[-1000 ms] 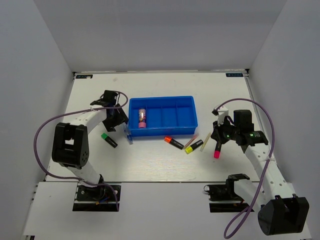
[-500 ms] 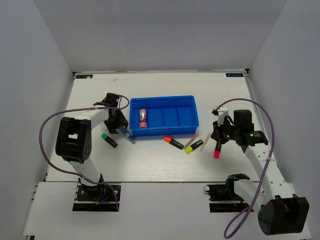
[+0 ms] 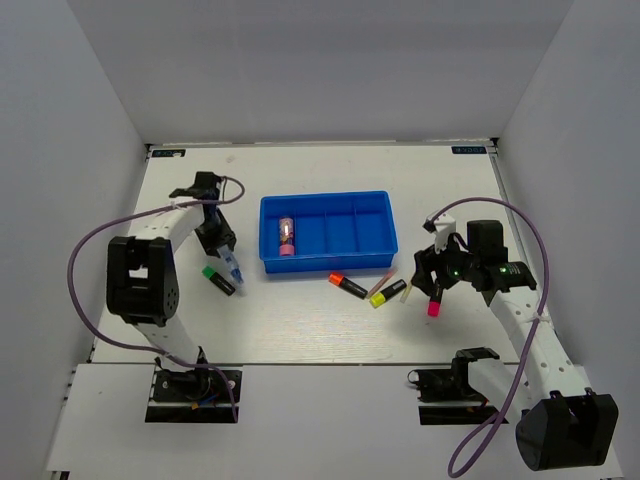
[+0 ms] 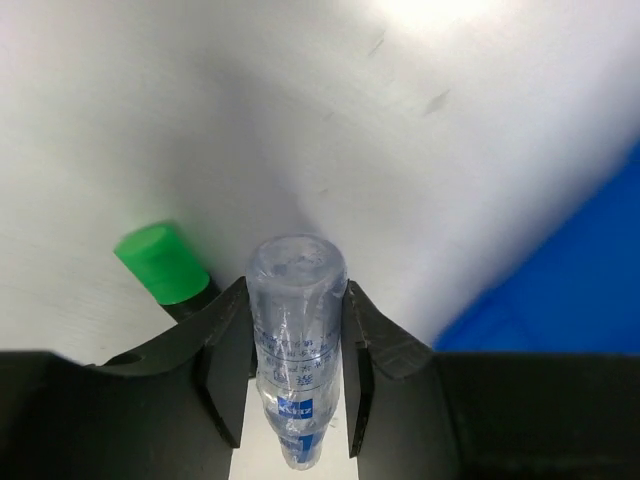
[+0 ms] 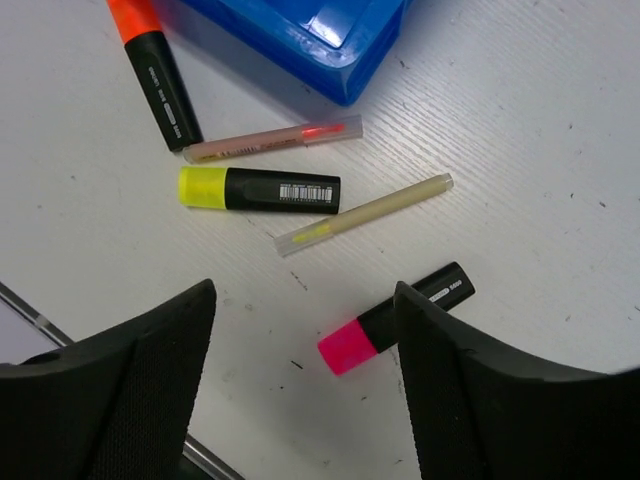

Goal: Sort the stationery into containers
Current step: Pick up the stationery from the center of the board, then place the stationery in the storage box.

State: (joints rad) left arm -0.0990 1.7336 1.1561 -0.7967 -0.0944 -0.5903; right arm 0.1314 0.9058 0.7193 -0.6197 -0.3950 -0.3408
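My left gripper [image 3: 224,252] is shut on the clear-blue tube [image 3: 236,268], held just above the table left of the blue tray [image 3: 325,206]. In the left wrist view the tube [image 4: 296,330] sits between the fingers [image 4: 225,370], with the green-ended marker [image 4: 160,265] close beside it. The pink tube [image 3: 286,236] lies in the tray's leftmost compartment. My right gripper [image 5: 302,300] is open over the pink-ended marker [image 5: 395,320]. The yellow-ended marker [image 5: 258,188], the orange-ended marker [image 5: 155,70] and two pale sticks [image 5: 365,213] lie beyond it.
The tray's front right corner [image 5: 330,40] is close to the loose markers. The green-ended marker [image 3: 217,279] lies left of the tray's front corner. White walls close the table on three sides.
My left gripper has moved left, away from the tray's front left corner, carrying the clear-blue tube toward the green-ended marker. My right gripper has opened over the pink-ended marker.
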